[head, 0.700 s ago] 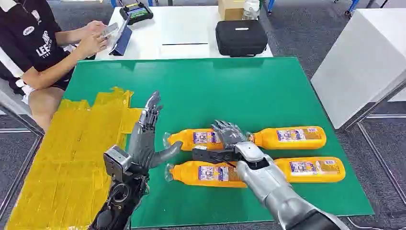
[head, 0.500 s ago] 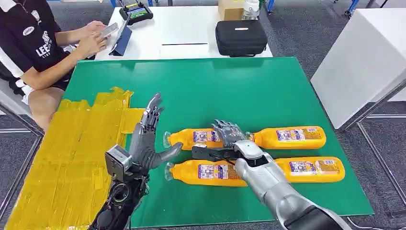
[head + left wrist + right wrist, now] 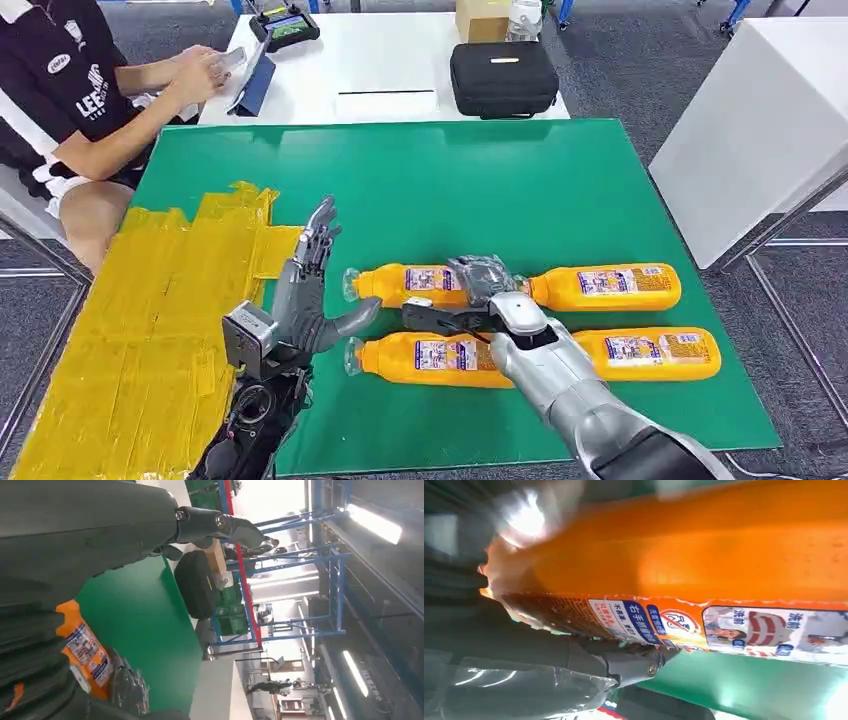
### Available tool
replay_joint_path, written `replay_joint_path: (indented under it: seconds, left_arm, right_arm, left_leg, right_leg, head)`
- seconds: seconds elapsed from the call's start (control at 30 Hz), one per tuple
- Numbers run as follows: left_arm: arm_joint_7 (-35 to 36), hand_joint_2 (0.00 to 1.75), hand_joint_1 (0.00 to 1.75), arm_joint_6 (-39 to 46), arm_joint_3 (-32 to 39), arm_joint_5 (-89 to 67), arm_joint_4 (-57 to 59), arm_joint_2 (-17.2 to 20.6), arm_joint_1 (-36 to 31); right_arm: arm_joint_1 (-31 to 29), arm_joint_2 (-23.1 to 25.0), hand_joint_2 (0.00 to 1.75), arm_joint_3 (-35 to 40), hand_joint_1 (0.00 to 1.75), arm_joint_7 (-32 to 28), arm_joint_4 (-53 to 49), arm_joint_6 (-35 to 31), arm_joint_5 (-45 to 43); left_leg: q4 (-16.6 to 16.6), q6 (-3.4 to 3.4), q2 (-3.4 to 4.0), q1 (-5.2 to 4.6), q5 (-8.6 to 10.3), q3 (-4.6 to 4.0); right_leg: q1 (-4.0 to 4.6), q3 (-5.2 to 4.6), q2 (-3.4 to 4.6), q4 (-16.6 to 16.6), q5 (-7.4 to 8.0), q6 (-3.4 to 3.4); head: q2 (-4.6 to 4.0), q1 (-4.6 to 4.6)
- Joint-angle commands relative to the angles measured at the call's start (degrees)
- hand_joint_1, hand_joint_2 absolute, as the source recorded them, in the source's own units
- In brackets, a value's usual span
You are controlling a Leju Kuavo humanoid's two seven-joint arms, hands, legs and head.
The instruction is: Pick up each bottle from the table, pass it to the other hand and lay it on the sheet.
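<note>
four orange bottles are seen lying on their sides in two rows on the green desk (image 3: 560, 180). the far left bottle (image 3: 405, 284) is grasped by the right hand (image 3: 478, 290), whose fingers (image 3: 482, 270) are curled over its base end. the left hand (image 3: 305, 290) is held upright beside the bottle caps, fingers released and spread, grasping nothing. the yellow sheet (image 3: 140, 330) is spread along the desk's left side.
</note>
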Motion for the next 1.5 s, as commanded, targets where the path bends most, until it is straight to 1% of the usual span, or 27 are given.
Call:
replay_joint_path:
  seconds: [0.03, 0.23, 0.33, 0.47, 0.5, 0.53, 0.57, 0.6, 0.67, 0.7, 0.73, 0.77, 0.8, 0.83, 0.87, 0.9, 0.93, 1.0, 1.03, 1.07, 1.13, 1.23, 1.27, 1.3, 1.33, 1.43, 1.5]
  left_arm:
    - [0.24, 1.75, 0.00, -0.25, 1.68, -0.09, 3.36, 0.02, -1.30]
    - [0.25, 1.75, 0.00, -0.24, 1.70, -0.09, 3.30, 0.01, -1.35]
    - [0.25, 1.75, 0.00, -0.24, 1.70, -0.09, 3.30, 0.01, -1.35]
    - [0.25, 1.75, 0.00, -0.24, 1.70, -0.09, 3.30, 0.01, -1.35]
    - [0.25, 1.75, 0.00, -0.23, 1.69, -0.09, 2.86, 0.00, -1.13]
    - [0.29, 1.75, 0.00, -0.22, 1.69, 0.01, 2.37, -0.03, -0.93]
    - [0.37, 1.75, 0.00, -0.26, 1.55, 0.14, 2.04, -0.05, -0.87]
    - [0.64, 1.75, 0.00, -0.08, 1.30, 0.11, 1.60, -0.02, -0.81]
    - [2.04, 1.75, 0.00, 0.48, 0.53, -0.21, 1.52, 0.19, -1.38]
    - [2.68, 1.75, 0.00, 0.95, -0.08, -0.54, 1.63, 0.40, -1.87]
    - [3.05, 1.75, 0.00, 1.16, -0.42, -0.56, 1.78, 0.47, -2.22]
    - [3.75, 1.75, 0.00, 1.19, -0.88, -0.27, 2.09, 0.58, -2.69]
    - [4.50, 1.75, 0.00, 1.07, -1.16, 0.34, 2.50, 0.66, -3.02]
    - [4.78, 1.75, 0.00, 1.11, -1.47, 0.68, 2.77, 0.79, -3.27]
    - [5.02, 1.75, 0.00, 1.16, -1.79, 0.95, 3.01, 0.94, -3.50]
    - [5.13, 1.75, 0.00, 3.65, -2.18, -0.59, 3.40, 1.08, -3.93]
    - [5.40, 1.75, 0.00, 4.62, -2.48, -1.49, 3.53, 1.11, -4.17]
    - [5.96, 1.75, 0.00, 5.13, -2.93, -1.32, 3.43, 1.28, -4.52]
    - [6.02, 1.75, 0.00, 5.26, -2.87, -1.30, 3.26, 1.35, -4.49]
    - [6.07, 1.75, 0.00, 5.34, -2.88, -1.25, 3.06, 1.55, -4.38]
    - [6.11, 1.75, 0.00, 5.39, -2.80, -1.20, 2.85, 1.86, -4.00]
    - [5.69, 1.75, 0.00, 5.37, -2.71, -0.63, 2.08, 1.98, -3.53]
    - [5.61, 1.75, 0.00, 5.37, -2.80, -0.57, 1.58, 2.15, -3.43]
    - [5.60, 1.75, 0.00, 5.37, -2.82, -0.53, 1.37, 2.17, -3.42]
    - [5.61, 1.75, 0.00, 5.16, -2.83, -0.15, 1.13, 2.15, -3.53]
    - [6.31, 1.75, 0.00, 4.39, -2.97, 0.51, 1.34, 2.16, -4.05]
    - [6.52, 1.75, 0.00, 4.01, -3.08, 0.88, 1.39, 2.15, -4.22]
  right_arm:
    - [-0.74, -0.24, 1.75, -2.14, 1.75, -1.74, 0.45, -5.59, -1.70]
    - [-0.86, -0.30, 1.75, -2.17, 1.75, -1.74, 0.44, -5.51, -1.71]
    - [-0.86, -0.30, 1.75, -2.17, 1.75, -1.74, 0.44, -5.51, -1.71]
    - [-0.86, -0.30, 1.75, -2.17, 1.75, -1.74, 0.44, -5.51, -1.71]
    - [0.99, -0.15, 1.75, -5.49, 1.75, -4.93, -3.02, -13.91, -4.58]
    - [1.82, 0.02, 1.75, -7.56, 1.75, -7.82, -4.22, -16.74, -7.59]
    - [3.44, 0.59, 1.75, -11.12, 1.75, -12.32, -7.20, -21.00, -12.93]
    - [4.66, 0.54, 1.75, -12.97, 1.75, -15.29, -8.89, -22.53, -16.36]
    - [8.57, 1.52, 1.75, -19.02, 1.75, -23.70, -16.30, -23.40, -29.02]
    - [10.15, 1.72, 1.75, -20.95, 1.75, -26.90, -19.09, -23.44, -34.12]
    - [11.19, 1.85, 1.75, -21.92, 1.75, -28.91, -20.75, -23.19, -37.25]
    - [12.72, 2.44, 1.75, -23.66, 1.75, -31.79, -23.39, -21.78, -42.91]
    - [13.67, 3.11, 1.75, -24.97, 1.75, -33.40, -24.99, -20.82, -47.07]
    - [14.09, 3.28, 1.75, -25.20, 1.75, -34.09, -25.33, -20.14, -49.42]
    - [14.34, 3.36, 1.75, -25.27, 1.75, -34.50, -25.32, -19.45, -51.50]
    - [14.88, 4.02, 1.75, -25.84, 1.75, -35.75, -25.40, -19.67, -55.01]
    - [15.08, 4.22, 1.75, -25.89, 1.75, -36.34, -25.29, -19.81, -55.99]
    - [15.23, 4.63, 1.75, -24.90, 1.75, -38.68, -24.59, -19.64, -59.27]
    - [15.24, 4.80, 1.75, -24.47, 1.75, -38.91, -24.50, -19.50, -59.50]
    - [15.33, 4.90, 1.75, -23.75, 1.75, -39.16, -24.63, -18.68, -60.31]
    - [15.70, 4.89, 1.75, -22.10, 1.75, -39.44, -25.36, -17.44, -60.98]
    - [15.79, 4.38, 1.75, -19.95, 1.75, -39.42, -25.81, -15.48, -61.42]
    - [15.62, 4.32, 1.75, -19.16, 1.75, -39.48, -25.55, -14.54, -61.60]
    - [15.49, 4.28, 1.75, -18.65, 1.75, -39.63, -25.28, -14.31, -61.32]
    - [14.96, 4.37, 1.75, -17.46, 1.75, -39.69, -24.09, -14.41, -60.34]
    - [14.06, 4.75, 1.75, -15.94, 1.75, -39.54, -21.67, -14.33, -59.26]
    - [13.79, 5.00, 1.75, -15.44, 1.75, -39.50, -20.52, -14.06, -59.16]
  left_leg:
    - [-0.02, -0.13, 0.03, 0.05, -0.08, 0.23]
    - [-0.01, -0.13, 0.03, 0.03, -0.10, 0.26]
    - [-0.02, -0.08, 0.02, 0.02, -0.04, 0.11]
    - [-0.01, -0.14, 0.05, 0.04, -0.11, 0.27]
    - [-0.02, -0.09, 0.02, 0.02, -0.04, 0.12]
    - [0.00, -0.23, 0.08, 0.06, -0.20, 0.46]
    - [0.00, -0.26, 0.08, 0.08, -0.24, 0.55]
    - [-0.02, -0.17, 0.02, 0.07, -0.14, 0.31]
    - [0.00, -0.23, 0.02, 0.08, -0.22, 0.45]
    - [-0.01, -0.13, -0.01, 0.05, -0.11, 0.16]
    - [0.00, -0.18, 0.00, 0.06, -0.18, 0.31]
    - [-0.02, -0.12, -0.07, 0.06, -0.07, 0.13]
    - [-0.01, -0.11, -0.07, 0.05, -0.06, 0.10]
    - [0.01, -0.14, -0.15, 0.07, -0.11, 0.19]
    - [-0.02, -0.10, -0.11, 0.03, -0.05, 0.08]
    - [0.02, -0.16, -0.07, 0.06, -0.14, 0.25]
    - [0.00, -0.12, -0.10, 0.04, -0.08, 0.15]
    - [0.01, -0.21, -0.12, 0.07, -0.16, 0.37]
    - [0.01, -0.18, -0.09, 0.07, -0.12, 0.24]
    - [0.03, -0.29, -0.05, 0.11, -0.24, 0.52]
    - [-0.02, -0.14, 0.01, 0.06, -0.09, 0.17]
    - [-0.02, -0.17, 0.13, 0.06, -0.16, 0.29]
    - [-0.02, -0.11, 0.07, 0.04, -0.09, 0.14]
    - [-0.01, -0.17, 0.11, 0.05, -0.17, 0.30]
    - [-0.01, -0.08, 0.09, 0.04, -0.05, 0.06]
    - [0.02, -0.16, 0.17, 0.06, -0.18, 0.30]
    - [0.00, -0.10, 0.13, 0.05, -0.07, 0.10]
  right_leg:
    - [0.04, 0.24, 0.07, -0.05, -0.08, -0.10]
    - [0.02, 0.27, 0.08, -0.03, -0.10, -0.10]
    - [0.02, 0.12, 0.05, -0.03, -0.04, -0.06]
    - [0.03, 0.29, 0.10, -0.03, -0.11, -0.12]
    - [0.01, 0.14, 0.05, -0.03, -0.05, -0.07]
    - [0.05, 0.48, 0.17, -0.03, -0.19, -0.17]
    - [0.06, 0.58, 0.18, -0.04, -0.23, -0.20]
    - [0.06, 0.35, 0.08, -0.05, -0.14, -0.13]
    - [0.07, 0.49, 0.10, -0.05, -0.23, -0.17]
    - [0.05, 0.20, 0.03, -0.03, -0.12, -0.10]
    - [0.04, 0.35, 0.06, -0.02, -0.19, -0.14]
    - [0.05, 0.20, -0.04, -0.05, -0.10, -0.09]
    - [0.03, 0.14, -0.04, -0.03, -0.09, -0.08]
    - [0.06, 0.28, -0.10, -0.03, -0.17, -0.12]
    - [0.02, 0.14, -0.07, -0.02, -0.10, -0.09]
    - [0.05, 0.31, -0.01, -0.01, -0.19, -0.14]
    - [0.03, 0.21, -0.05, -0.02, -0.13, -0.11]
    - [0.05, 0.44, -0.04, -0.02, -0.22, -0.18]
    - [0.06, 0.30, -0.03, -0.02, -0.16, -0.15]
    - [0.09, 0.59, 0.05, -0.02, -0.27, -0.24]
    - [0.05, 0.17, 0.06, -0.03, -0.10, -0.12]
    - [0.05, 0.29, 0.18, -0.04, -0.13, -0.14]
    - [0.03, 0.14, 0.11, -0.03, -0.07, -0.10]
    - [0.04, 0.30, 0.14, -0.03, -0.15, -0.15]
    - [0.03, 0.05, 0.09, -0.02, -0.03, -0.08]
    - [0.05, 0.30, 0.20, -0.02, -0.14, -0.14]
    - [0.03, 0.09, 0.13, -0.02, -0.05, -0.10]
  head:
    - [0.00, 0.00]
    - [0.00, 0.00]
    - [0.00, 0.00]
    - [0.00, 0.00]
    - [0.00, 0.00]
    - [0.00, 0.00]
    - [0.00, 0.00]
    - [0.00, 0.00]
    - [0.00, 0.00]
    - [0.00, -0.02]
    - [0.00, 0.00]
    - [0.00, 0.00]
    - [0.00, 0.00]
    - [0.00, 0.00]
    - [0.00, 0.00]
    - [0.00, 0.00]
    - [0.00, 0.00]
    - [0.00, 0.00]
    - [0.00, 0.00]
    - [0.00, 0.00]
    - [0.00, 0.00]
    - [0.00, 0.00]
    - [0.00, 0.00]
    - [0.00, 0.00]
    - [0.00, 0.00]
    - [0.00, 0.00]
    - [0.00, 0.02]
